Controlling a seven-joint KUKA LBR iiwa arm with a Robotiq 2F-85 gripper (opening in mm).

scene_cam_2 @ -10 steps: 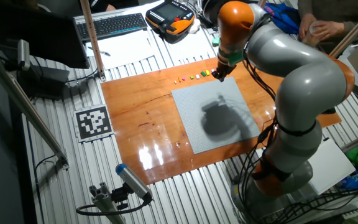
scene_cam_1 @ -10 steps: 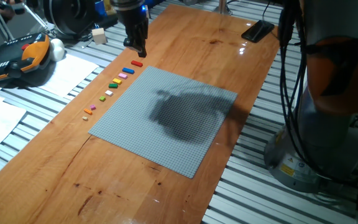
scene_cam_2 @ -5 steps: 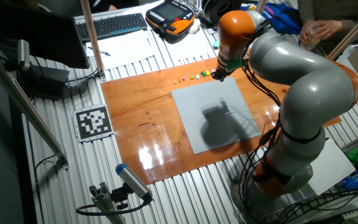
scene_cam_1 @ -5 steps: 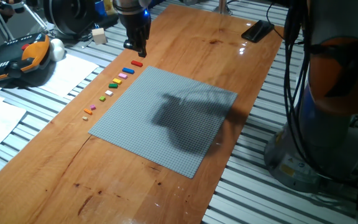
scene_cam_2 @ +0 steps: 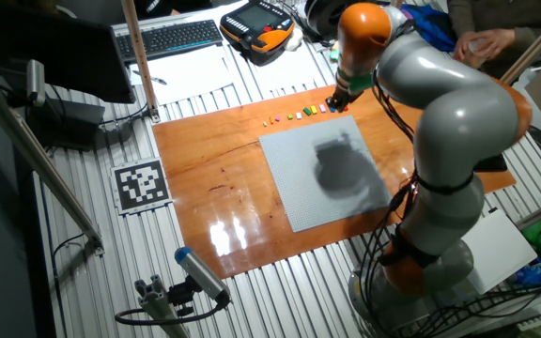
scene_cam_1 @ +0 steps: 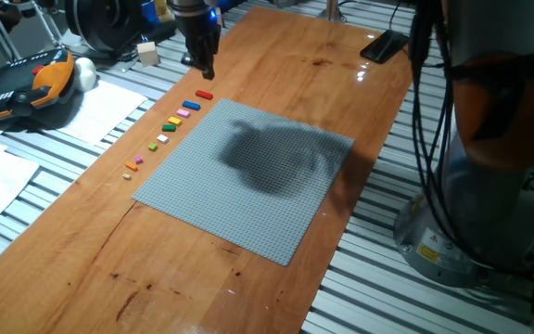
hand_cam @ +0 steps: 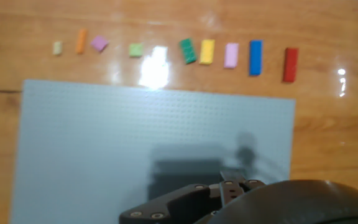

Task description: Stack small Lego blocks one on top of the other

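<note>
The small Lego blocks lie in a row on the wooden table along the far edge of the grey baseplate point(scene_cam_1: 248, 172). In the hand view the row reads red point(hand_cam: 290, 65), blue point(hand_cam: 255, 57), pink point(hand_cam: 231, 55), yellow point(hand_cam: 207, 51), green point(hand_cam: 188, 50), then several smaller pieces ending in cream point(hand_cam: 81, 41). The red block point(scene_cam_1: 204, 94) ends the row. My gripper point(scene_cam_1: 203, 70) hangs just above and behind it, touching nothing. Its fingers look closed together and empty. It also shows in the other fixed view point(scene_cam_2: 338, 101) and at the bottom of the hand view point(hand_cam: 232, 184).
A pale beige cube point(scene_cam_1: 147, 53) sits just off the table's far left edge. An orange teach pendant point(scene_cam_1: 26, 88) and papers point(scene_cam_1: 109, 107) lie on the slatted bench beside the table. A black device point(scene_cam_1: 385, 44) lies at the far right of the table.
The gripper has sunk slightly and shifted a little away from the red block towards the table's far end. The arm's shadow has moved across the baseplate. The blocks have not moved.
</note>
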